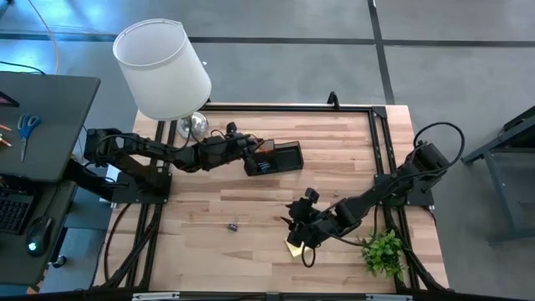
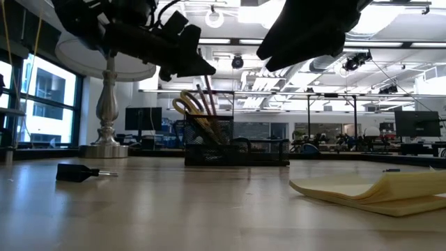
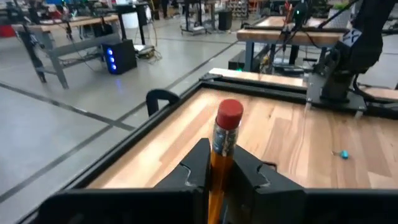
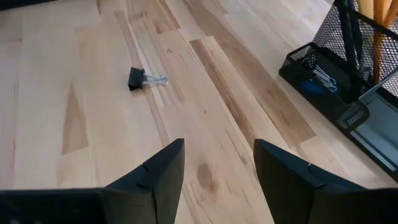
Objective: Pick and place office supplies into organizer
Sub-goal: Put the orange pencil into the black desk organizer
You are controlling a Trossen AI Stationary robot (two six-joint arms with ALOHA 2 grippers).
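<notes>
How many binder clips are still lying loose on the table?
1 visible: a binder clip on the bare wood, in front of the organizer, left of the sticky-note pad. Others may be hidden.

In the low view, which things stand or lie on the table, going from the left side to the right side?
Binder clip → lamp base → black mesh organizer with scissors and pencils standing in it → yellow sticky-note pad.

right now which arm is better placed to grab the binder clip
Right. Its hand is open and empty, over bare table with the clip ahead of it. The left hand is shut on a pencil by the organizer.
</notes>
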